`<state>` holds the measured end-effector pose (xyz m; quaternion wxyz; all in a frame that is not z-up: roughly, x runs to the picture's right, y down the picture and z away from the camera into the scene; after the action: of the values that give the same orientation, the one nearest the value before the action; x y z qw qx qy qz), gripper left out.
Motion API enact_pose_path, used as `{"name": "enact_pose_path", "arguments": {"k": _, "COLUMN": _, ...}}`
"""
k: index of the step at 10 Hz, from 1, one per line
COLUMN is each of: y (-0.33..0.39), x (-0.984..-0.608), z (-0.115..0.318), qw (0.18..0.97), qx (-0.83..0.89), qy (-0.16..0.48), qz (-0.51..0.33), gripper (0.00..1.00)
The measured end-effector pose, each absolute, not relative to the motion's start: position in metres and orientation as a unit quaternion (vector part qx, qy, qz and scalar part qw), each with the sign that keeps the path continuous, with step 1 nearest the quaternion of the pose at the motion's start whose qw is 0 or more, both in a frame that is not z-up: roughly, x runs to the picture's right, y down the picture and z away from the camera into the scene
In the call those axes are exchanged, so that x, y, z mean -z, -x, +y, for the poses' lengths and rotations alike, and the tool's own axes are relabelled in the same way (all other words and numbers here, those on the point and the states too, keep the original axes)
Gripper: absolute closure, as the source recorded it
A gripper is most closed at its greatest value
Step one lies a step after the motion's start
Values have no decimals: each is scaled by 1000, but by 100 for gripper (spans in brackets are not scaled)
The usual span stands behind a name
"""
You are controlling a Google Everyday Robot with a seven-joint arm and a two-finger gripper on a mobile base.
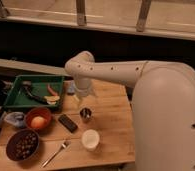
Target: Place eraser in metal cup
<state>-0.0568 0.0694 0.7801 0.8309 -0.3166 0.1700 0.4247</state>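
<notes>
My robot's white arm (116, 72) reaches in from three o'clock over the wooden table (111, 115). Its pincer (80, 98) hangs spread open and empty just above the metal cup (85, 114), poised, I judge, for a pickup. A green tray (36, 77) sits at ten o'clock, two bowls at eight and a white cup (90, 139) at six, while the black eraser (68, 123) lies flat at the metal cup's eight o'clock, near it and unobstructed.

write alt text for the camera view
A white robot arm holds its open gripper above a wooden table, beside a green tray. On the table near it lie the eraser and the metal cup, apart, with a white cup nearer the front.
</notes>
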Motion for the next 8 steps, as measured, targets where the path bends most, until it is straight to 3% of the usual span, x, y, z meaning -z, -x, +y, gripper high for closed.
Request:
{"name": "enact_pose_path", "arguments": {"k": 5, "y": 133, "x": -801, "z": 67, "qw": 854, "qx": -369, "qy": 333, "qz": 155, "gripper": 22}}
{"name": "enact_pose_path", "arguments": {"k": 8, "y": 165, "x": -811, "z": 88, "qw": 868, "qx": -311, "qy": 355, "qz": 153, "gripper": 22}}
